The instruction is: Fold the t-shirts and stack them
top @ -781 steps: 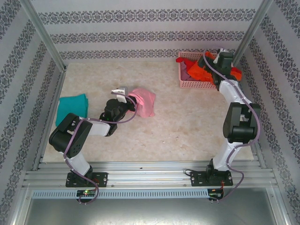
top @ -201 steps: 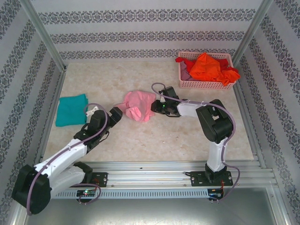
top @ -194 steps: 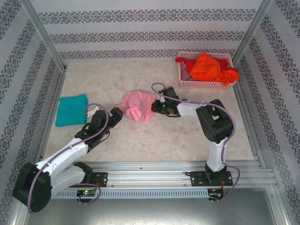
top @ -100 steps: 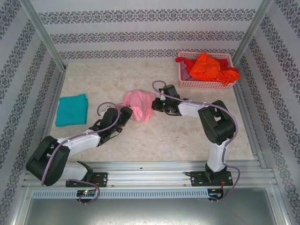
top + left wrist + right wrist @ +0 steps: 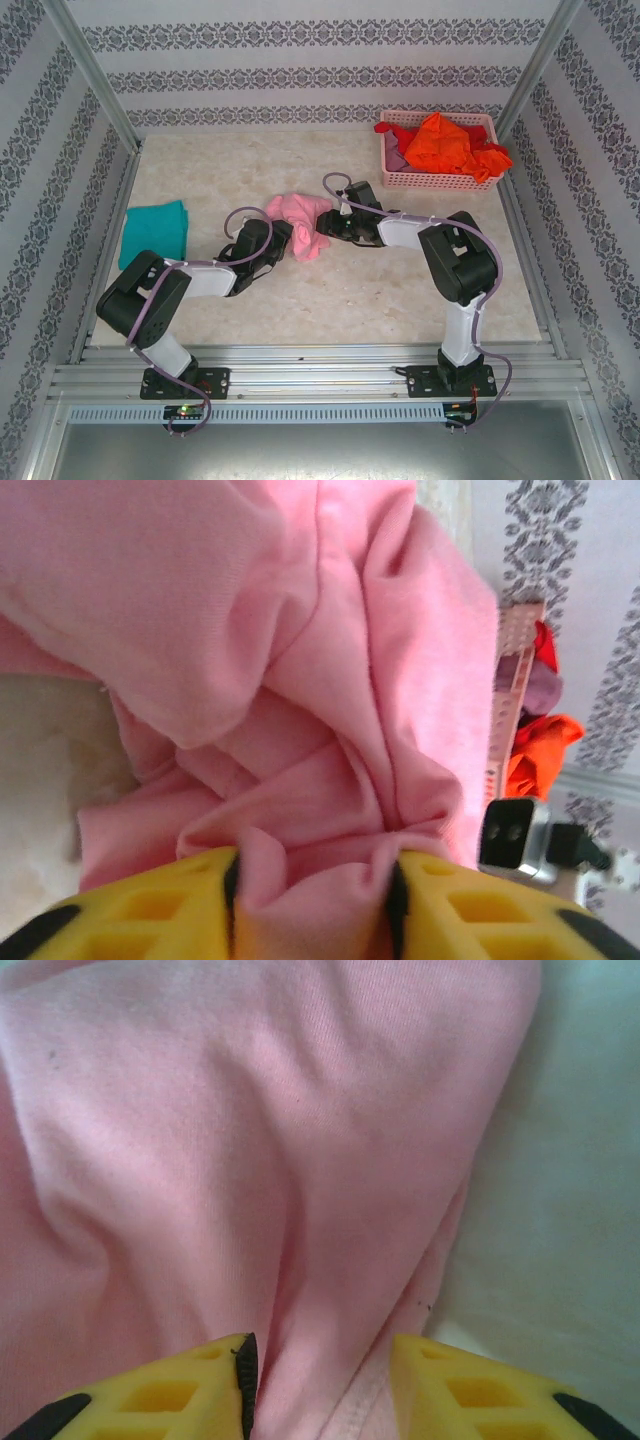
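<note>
Top view: we see left hand (image 5: 284,238), just swung in from near side, at pink t-shirt (image 5: 300,210), crumpled mid-tabletop (image 5: 400,280); right hand (image 5: 322,228) at opposite edge.
Left wrist: fingers (image 5: 150,910) now pinch bunched cloth.
Right wrist: fingers (image 5: 170,1390) half apart astride fold, grip unclear.
We judge spreading comes next.

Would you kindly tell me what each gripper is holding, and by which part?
The left gripper pinches a bunched fold of the light pink t-shirt. The right gripper straddles a crease of it; whether it grips cannot be told.

Pink t-shirt (image 5: 300,213), teal t-shirt (image 5: 152,232), pink basket (image 5: 420,181)
</note>
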Available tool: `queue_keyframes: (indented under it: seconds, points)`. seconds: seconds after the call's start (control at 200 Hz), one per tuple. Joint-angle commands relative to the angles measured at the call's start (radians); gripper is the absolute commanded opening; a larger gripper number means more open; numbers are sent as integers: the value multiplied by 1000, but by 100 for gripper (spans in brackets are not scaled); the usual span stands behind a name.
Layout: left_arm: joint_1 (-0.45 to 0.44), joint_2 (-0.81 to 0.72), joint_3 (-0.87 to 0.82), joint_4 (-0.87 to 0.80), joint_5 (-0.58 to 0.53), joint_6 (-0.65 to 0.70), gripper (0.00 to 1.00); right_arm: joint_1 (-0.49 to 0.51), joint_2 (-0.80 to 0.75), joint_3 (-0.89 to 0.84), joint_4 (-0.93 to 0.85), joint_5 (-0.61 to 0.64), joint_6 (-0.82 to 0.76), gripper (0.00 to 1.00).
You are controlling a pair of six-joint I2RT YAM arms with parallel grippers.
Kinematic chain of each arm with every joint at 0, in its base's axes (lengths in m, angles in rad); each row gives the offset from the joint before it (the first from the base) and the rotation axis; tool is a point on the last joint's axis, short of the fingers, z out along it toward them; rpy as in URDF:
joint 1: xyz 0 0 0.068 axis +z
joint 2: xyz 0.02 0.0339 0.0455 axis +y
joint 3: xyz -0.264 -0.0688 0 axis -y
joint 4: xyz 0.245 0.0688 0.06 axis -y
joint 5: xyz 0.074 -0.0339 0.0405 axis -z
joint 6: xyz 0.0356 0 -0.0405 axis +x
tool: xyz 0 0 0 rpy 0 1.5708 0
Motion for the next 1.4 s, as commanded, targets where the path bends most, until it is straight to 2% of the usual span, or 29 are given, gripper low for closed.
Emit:
queue_keyframes:
  seconds: [0.0,0.07,0.185,0.345,0.505,0.759,0.894,1.189,1.394]
  points:
    - [13,15,-11,141,7,-42,25,6,48,42,-8,-45,25,35]
    - [19,4,-16,128,5,-33,15,8,56,55,-10,-56,31,26]
    - [29,-33,-16,78,-2,2,1,2,34,48,5,-48,40,0]
    - [46,-103,-3,-11,-23,86,0,-23,-67,8,39,-12,30,0]
    - [64,-203,80,-208,-55,245,0,-65,-212,-16,48,20,5,0]
    - [100,-368,341,-552,-179,595,0,-118,-490,59,21,107,-119,0]
    - [101,-434,476,-657,-235,741,0,-111,-638,77,37,152,-210,0]
    - [101,-560,551,-725,-262,810,0,-18,-888,39,115,244,-391,0]
    - [103,-484,595,-709,-290,855,0,-12,-846,79,102,268,-439,0]
